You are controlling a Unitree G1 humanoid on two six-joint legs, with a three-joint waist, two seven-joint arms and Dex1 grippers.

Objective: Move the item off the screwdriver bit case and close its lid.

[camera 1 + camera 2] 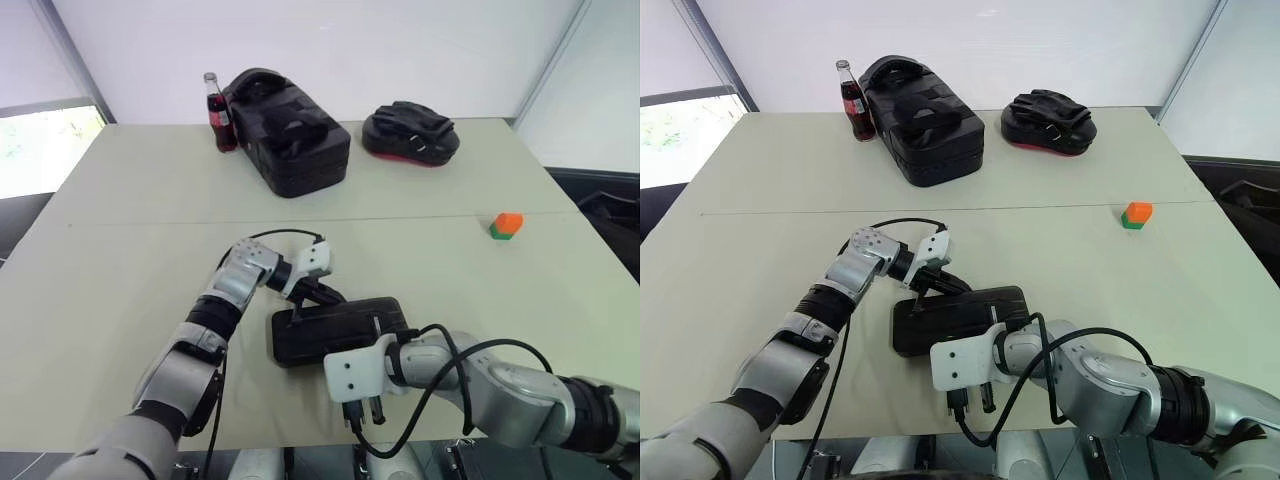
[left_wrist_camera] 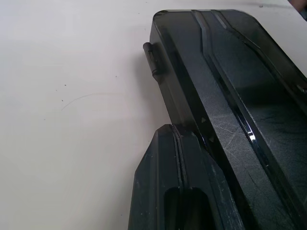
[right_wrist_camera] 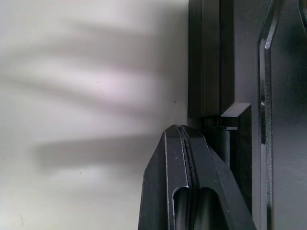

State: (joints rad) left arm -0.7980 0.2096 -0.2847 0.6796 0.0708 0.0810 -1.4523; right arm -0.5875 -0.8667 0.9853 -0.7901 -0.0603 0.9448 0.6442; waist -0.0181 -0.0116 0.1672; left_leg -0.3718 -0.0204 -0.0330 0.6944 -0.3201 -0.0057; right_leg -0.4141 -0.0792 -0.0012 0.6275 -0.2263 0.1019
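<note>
The screwdriver bit case lies flat near the table's front edge, and its dark lid is down over the tray. My left gripper is shut and empty, its tip resting at the case's far edge. My right gripper is also shut and empty. It points down at the case's near edge, beside a small black latch tab. The item, a small orange block with a green base, stands on the table well off to the right of the case.
At the back of the table stand a bulky black toolbox, a cola bottle and a black-and-red padded object. The table's front edge runs just under my right gripper.
</note>
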